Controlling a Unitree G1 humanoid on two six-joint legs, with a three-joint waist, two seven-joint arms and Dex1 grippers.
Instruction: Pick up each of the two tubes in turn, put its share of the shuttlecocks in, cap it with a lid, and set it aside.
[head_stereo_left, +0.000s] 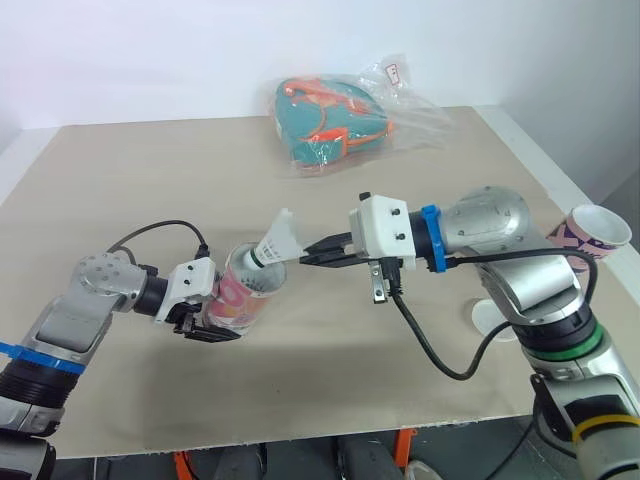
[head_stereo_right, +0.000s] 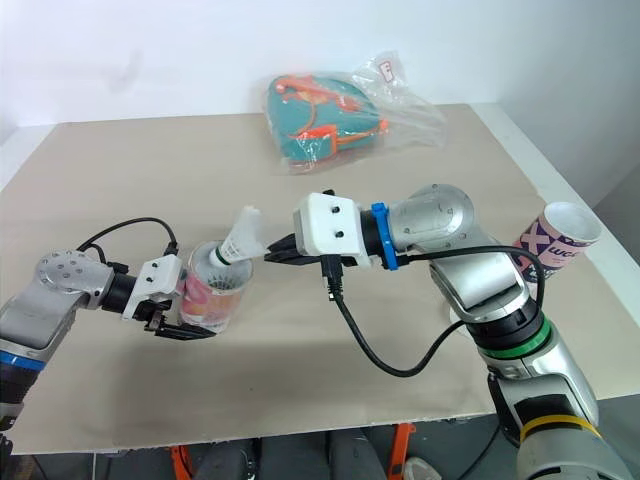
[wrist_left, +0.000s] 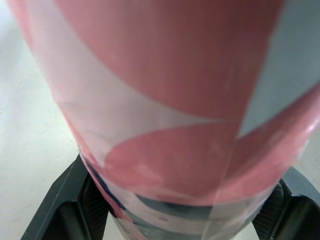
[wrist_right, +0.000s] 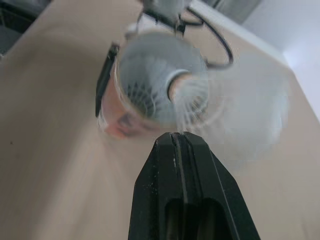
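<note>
Pink tube (wrist_left: 165, 100) clamped in left gripper (head_stereo_left: 212, 322); right gripper (head_stereo_left: 305, 258) presses on shuttlecock (head_stereo_left: 281, 241) at its mouth. You've still got capping and the second tube (head_stereo_left: 592, 236) to do.

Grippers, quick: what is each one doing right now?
Left gripper: closed on the pink tube.
Right gripper: closed, empty, pressing on the shuttlecock at the tube's mouth.

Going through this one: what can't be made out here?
Any shuttlecocks inside the pink tube: its wall hides them in the eye views, and the shuttlecock at its mouth blocks the right wrist view.
Lid: partly behind the right arm, left eye view.
Bag contents: crumpled plastic, eye views.
</note>
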